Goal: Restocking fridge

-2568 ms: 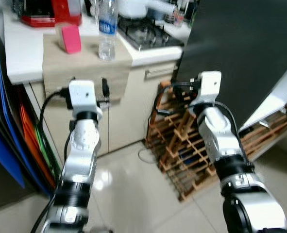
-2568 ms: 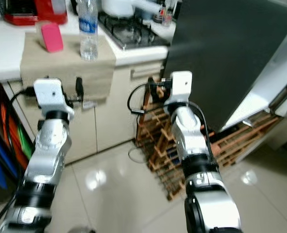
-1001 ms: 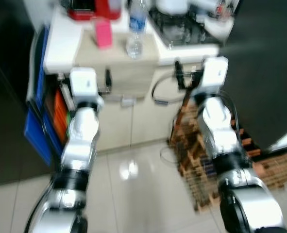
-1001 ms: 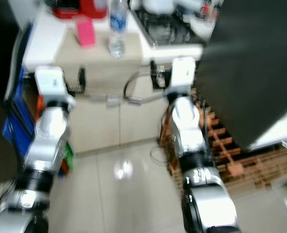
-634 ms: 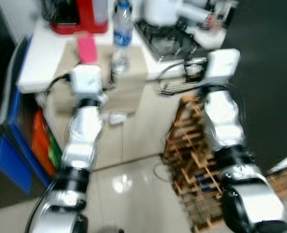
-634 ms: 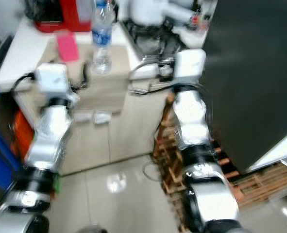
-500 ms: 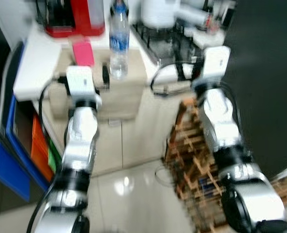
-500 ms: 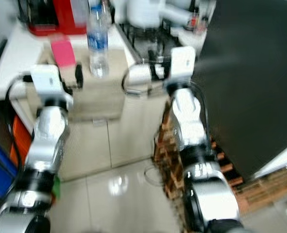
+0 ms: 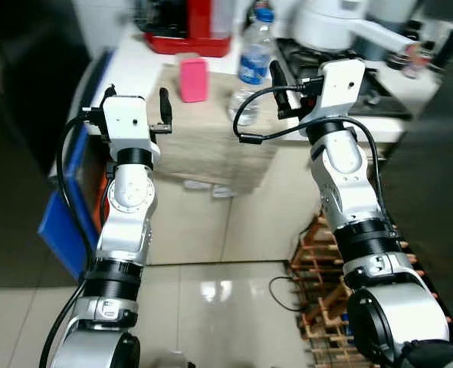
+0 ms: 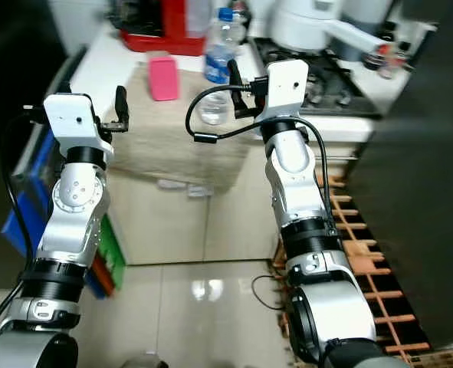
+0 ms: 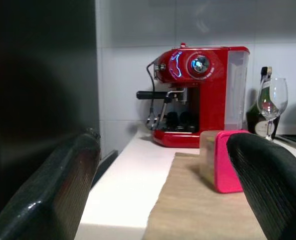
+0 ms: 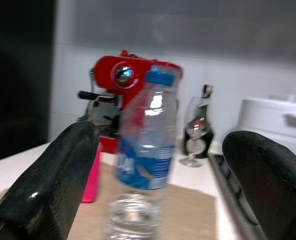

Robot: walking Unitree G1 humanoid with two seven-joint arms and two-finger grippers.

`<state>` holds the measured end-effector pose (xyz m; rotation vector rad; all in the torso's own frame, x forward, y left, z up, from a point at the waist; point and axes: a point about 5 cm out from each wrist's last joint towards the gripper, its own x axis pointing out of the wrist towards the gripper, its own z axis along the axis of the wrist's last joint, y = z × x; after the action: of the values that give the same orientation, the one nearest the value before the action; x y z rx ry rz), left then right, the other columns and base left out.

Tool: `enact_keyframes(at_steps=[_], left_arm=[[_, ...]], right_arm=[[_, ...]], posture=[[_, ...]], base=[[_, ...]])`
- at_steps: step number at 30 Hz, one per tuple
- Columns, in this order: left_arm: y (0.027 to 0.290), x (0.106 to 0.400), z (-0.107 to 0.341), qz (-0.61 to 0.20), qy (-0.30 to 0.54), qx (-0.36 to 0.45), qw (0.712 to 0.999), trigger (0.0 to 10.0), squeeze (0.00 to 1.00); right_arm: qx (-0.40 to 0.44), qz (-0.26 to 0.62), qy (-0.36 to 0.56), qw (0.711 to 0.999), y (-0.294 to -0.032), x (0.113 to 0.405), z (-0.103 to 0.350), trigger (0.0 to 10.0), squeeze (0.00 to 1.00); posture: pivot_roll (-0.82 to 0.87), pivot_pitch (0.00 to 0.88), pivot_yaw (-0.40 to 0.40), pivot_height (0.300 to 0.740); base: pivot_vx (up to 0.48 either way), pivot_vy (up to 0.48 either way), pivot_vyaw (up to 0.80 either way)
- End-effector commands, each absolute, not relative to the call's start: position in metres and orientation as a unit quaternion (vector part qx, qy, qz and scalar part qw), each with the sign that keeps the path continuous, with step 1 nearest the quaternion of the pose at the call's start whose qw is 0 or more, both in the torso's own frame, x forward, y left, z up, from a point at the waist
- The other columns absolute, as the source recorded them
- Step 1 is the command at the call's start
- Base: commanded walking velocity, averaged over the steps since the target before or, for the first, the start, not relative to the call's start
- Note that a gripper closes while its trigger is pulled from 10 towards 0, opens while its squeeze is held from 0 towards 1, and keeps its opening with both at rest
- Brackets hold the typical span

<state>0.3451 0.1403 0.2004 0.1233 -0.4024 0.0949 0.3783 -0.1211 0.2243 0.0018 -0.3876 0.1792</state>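
You are facing a white kitchen counter (image 9: pixel 146 65) with a beige cloth (image 9: pixel 211 123) draped over its edge, and the water bottle (image 9: pixel 248 69) stands upright on that cloth, between a pink box (image 9: pixel 193 79) and the gas hob (image 10: pixel 329 73). It lies straight ahead of your right gripper (image 12: pixel 153 185), framed between the spread fingers and not yet touched, so the right arm is clearly nearer; the left gripper (image 11: pixel 163 185) (also spread wide, holding nothing) points at the pink box and the red coffee machine (image 11: pixel 203 95). The bottle is clear plastic with a blue cap and blue label, its long axis vertical, so judge a level, sideways grasp around its body.
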Motion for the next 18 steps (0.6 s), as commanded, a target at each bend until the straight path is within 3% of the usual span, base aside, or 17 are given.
enact_keyframes(at_steps=[1, 10, 18], left_arm=[[0.135, 0.346, 0.203, 0.034, -0.202, 0.079, 0.976, 10.0, 0.0], [0.125, 0.347, 0.21, -0.004, -0.212, 0.101, 0.972, 10.0, 0.0], [0.121, 0.346, 0.21, -0.021, -0.213, 0.08, 0.974, 10.0, 0.0]], right_arm=[[0.023, 0.073, -0.171, 0.982, -0.127, 0.378, 0.216, 10.0, 0.47], [0.093, 0.039, -0.13, 0.986, -0.132, 0.378, 0.201, 10.0, 0.45], [0.07, 0.03, -0.139, 0.987, -0.133, 0.378, 0.206, 10.0, 0.45]], posture=[[-0.03, 0.0, -0.042, 0.74], [-0.03, 0.0, -0.027, 0.74], [-0.03, 0.0, -0.028, 0.74]], base=[[0.0, 0.0, 0.0], [0.0, 0.0, 0.0], [0.0, 0.0, 0.0]])
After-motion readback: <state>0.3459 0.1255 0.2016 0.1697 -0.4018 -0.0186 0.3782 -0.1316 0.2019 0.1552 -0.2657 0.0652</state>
